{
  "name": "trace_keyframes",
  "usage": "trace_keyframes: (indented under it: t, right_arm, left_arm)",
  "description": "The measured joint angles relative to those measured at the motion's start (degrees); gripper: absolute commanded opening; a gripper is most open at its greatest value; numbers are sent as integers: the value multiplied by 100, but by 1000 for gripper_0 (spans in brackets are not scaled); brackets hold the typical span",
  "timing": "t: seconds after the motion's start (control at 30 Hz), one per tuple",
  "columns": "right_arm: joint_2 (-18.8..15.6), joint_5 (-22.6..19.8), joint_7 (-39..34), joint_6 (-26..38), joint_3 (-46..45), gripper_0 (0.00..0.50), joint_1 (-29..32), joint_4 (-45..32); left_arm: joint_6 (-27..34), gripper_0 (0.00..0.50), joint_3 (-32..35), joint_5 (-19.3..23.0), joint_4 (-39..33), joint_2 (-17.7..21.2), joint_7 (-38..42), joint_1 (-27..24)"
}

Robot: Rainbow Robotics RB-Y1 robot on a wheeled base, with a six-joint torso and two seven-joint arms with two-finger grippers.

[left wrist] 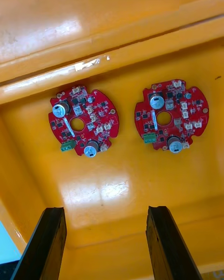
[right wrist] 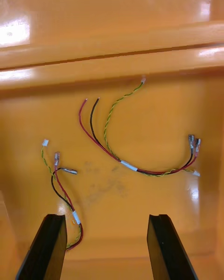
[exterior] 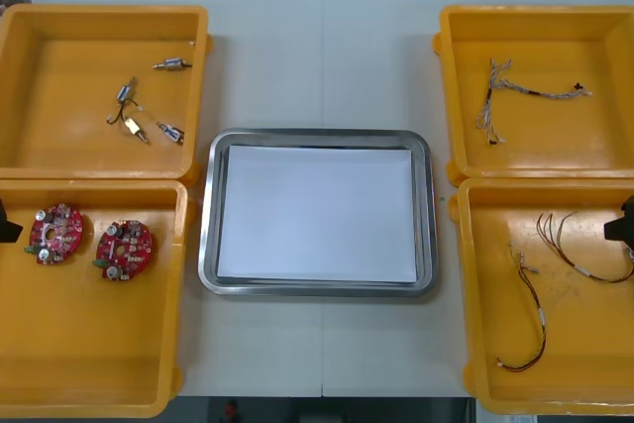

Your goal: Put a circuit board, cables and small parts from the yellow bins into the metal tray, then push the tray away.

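red circuit boards [left wrist: 84,120] lie flat in the near left yellow bin [exterior: 99,344], stiff, light, likely fragile: best pinched at the rim. left gripper [left wrist: 105,210] hangs open above; right gripper [right wrist: 105,217] open over limp cables [right wrist: 128,165].

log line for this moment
left pincer: open over circuit boards | right pincer: open over red and yellow cables | metal tray: no parts in yet
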Motion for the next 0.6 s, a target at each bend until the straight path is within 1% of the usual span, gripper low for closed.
trace_keyframes:
  t: [0.13,0.3,0.37,0.5,0.6]
  right_arm:
    - [0,-2,-780,0,0,500,50,-20]
    - [0,59,-973,0,-5,500,147,-58]
    - [0,178,-1220,0,-5,500,187,-71]
    - [17,524,-2300,0,-5,500,250,-78]
    - [102,755,-2637,0,-5,500,256,-78]
  left_arm:
    - [-464,500,0,307,136,256,-42,266]
    - [-1165,500,0,717,502,532,-332,567]
    - [-1367,500,0,822,622,602,-678,675]
    - [-1759,500,0,866,734,729,-1889,889]
    - [-2175,500,-13,887,775,848,-2723,1075]
